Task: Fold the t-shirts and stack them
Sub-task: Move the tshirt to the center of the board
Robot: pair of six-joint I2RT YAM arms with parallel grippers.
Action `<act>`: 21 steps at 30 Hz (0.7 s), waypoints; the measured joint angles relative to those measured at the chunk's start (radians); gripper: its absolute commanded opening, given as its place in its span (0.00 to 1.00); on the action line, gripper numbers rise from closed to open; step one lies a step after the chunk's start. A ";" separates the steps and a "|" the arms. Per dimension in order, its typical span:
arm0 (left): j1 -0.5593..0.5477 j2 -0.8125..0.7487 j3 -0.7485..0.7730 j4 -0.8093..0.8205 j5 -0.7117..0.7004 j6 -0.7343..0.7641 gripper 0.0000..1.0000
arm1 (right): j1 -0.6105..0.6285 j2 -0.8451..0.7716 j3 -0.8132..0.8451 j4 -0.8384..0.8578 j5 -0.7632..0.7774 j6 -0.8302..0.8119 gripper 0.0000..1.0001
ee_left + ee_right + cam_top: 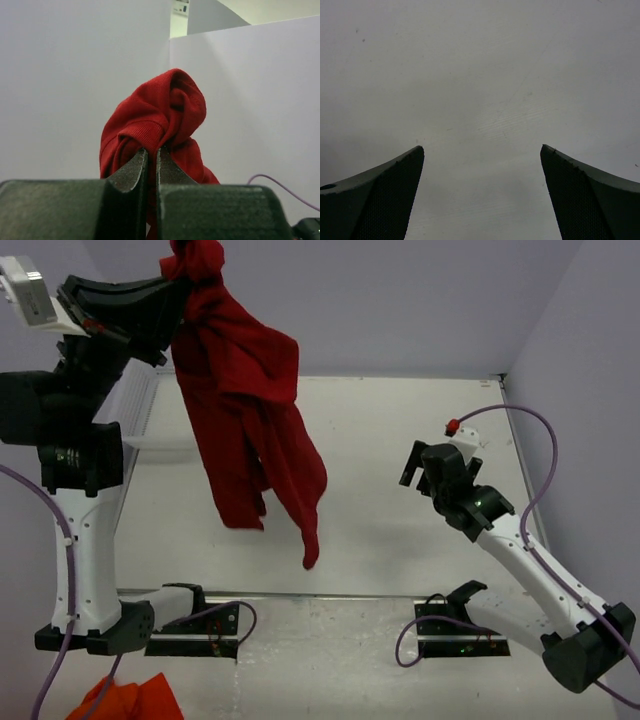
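A red t-shirt (250, 420) hangs in the air over the left half of the table, bunched and twisted, its lowest tip near the table's front. My left gripper (183, 254) is raised high at the top of the view and is shut on the shirt's top. In the left wrist view the fingers (136, 170) pinch a wad of the red shirt (160, 115). My right gripper (424, 466) is open and empty over the right side of the table. In the right wrist view (482, 150) only bare table shows between its fingers.
A white basket (135, 415) stands at the back left of the table, partly hidden by my left arm. Orange-red cloth (128, 700) lies at the bottom left, off the table's front. Walls close the table at the back and right.
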 measured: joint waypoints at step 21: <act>-0.136 0.484 -0.718 -0.049 -0.158 0.090 0.00 | 0.144 0.273 0.110 0.071 -0.555 -0.143 0.99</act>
